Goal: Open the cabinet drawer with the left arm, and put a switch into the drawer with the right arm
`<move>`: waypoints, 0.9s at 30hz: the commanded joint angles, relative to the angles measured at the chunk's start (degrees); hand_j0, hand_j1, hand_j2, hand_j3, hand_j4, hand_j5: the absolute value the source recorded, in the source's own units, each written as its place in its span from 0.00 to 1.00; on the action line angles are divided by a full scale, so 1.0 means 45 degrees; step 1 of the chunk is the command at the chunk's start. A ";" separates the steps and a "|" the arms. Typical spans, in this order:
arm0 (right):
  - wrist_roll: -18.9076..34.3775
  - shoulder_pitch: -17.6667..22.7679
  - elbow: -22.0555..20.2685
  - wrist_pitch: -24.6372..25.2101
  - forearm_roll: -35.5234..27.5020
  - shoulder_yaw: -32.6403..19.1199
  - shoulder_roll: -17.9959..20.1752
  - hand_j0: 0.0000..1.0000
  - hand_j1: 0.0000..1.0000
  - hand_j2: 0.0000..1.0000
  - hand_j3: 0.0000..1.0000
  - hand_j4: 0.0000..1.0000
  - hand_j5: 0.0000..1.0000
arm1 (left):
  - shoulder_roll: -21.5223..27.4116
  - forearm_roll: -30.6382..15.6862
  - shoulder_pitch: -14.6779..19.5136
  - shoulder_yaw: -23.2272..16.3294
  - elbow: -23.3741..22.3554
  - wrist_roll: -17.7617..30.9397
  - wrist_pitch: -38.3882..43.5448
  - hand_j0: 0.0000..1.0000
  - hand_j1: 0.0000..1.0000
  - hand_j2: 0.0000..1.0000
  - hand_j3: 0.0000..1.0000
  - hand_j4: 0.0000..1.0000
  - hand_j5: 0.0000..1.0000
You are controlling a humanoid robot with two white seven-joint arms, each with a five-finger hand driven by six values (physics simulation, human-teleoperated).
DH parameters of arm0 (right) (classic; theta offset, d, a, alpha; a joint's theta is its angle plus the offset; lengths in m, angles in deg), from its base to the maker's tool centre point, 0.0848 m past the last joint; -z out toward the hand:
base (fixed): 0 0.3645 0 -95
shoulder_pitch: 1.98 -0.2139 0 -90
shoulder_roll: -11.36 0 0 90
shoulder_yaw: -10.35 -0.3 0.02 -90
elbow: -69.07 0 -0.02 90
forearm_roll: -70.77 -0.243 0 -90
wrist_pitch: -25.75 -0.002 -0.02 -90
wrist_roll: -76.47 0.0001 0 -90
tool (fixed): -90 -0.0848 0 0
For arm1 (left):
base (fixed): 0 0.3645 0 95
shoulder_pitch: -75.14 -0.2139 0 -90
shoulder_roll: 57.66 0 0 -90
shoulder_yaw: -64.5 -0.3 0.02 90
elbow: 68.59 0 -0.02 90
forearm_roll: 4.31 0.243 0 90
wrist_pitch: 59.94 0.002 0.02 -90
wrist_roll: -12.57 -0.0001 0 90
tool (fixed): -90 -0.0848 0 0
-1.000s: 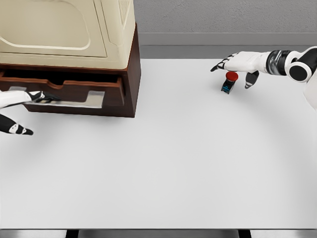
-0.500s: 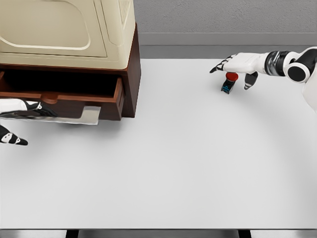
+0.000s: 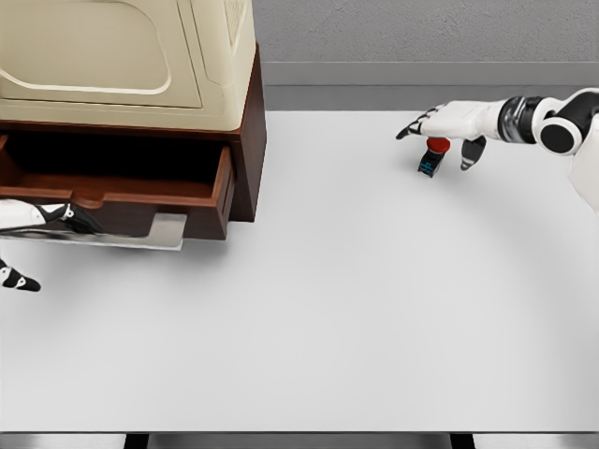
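Wide bare table (image 3: 337,309) from 3 through 9 o'clock, free to cross. At 10 o'clock, blocked by cabinet (image 3: 248,140) and its pulled-out drawer (image 3: 140,192), open cavity reachable from above. At 1 o'clock, small switch (image 3: 430,157) standing alone.

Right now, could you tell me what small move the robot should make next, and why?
Probably close the right robot hand on the switch. Its fingers hang spread just over the red-topped switch, which stands on the table ungrasped, while the left robot hand at the handle has the drawer pulled out, its inside showing.
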 commanded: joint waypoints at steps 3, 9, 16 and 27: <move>-0.0005 -0.0020 0.0172 0.0032 0.0177 0.0006 -0.0019 1.00 1.00 1.00 1.00 1.00 1.00 | 0.0123 -0.1835 0.0006 0.0535 0.0110 -0.0356 0.0189 0.80 0.80 0.80 0.80 0.80 0.80; -0.0005 -0.0039 0.0269 0.0032 0.0196 0.0006 -0.0038 1.00 1.00 1.00 1.00 1.00 1.00 | 0.0142 -0.1913 0.0006 0.0633 0.0110 -0.0356 0.0111 0.82 0.82 0.82 0.82 0.82 0.82; -0.0005 -0.0176 0.0523 0.0032 0.0196 0.0006 -0.0253 0.99 0.99 0.99 0.99 0.99 0.99 | 0.0240 -0.1913 0.0026 0.0808 0.0090 -0.0356 -0.0045 0.92 0.92 0.92 0.92 0.92 0.92; -0.0005 -0.0195 0.0562 0.0032 0.0177 0.0006 -0.0253 0.96 0.96 0.96 0.96 0.96 0.96 | 0.0630 -0.3046 0.0026 0.1258 0.0090 -0.0356 -0.0396 0.92 0.92 0.92 0.92 0.92 0.92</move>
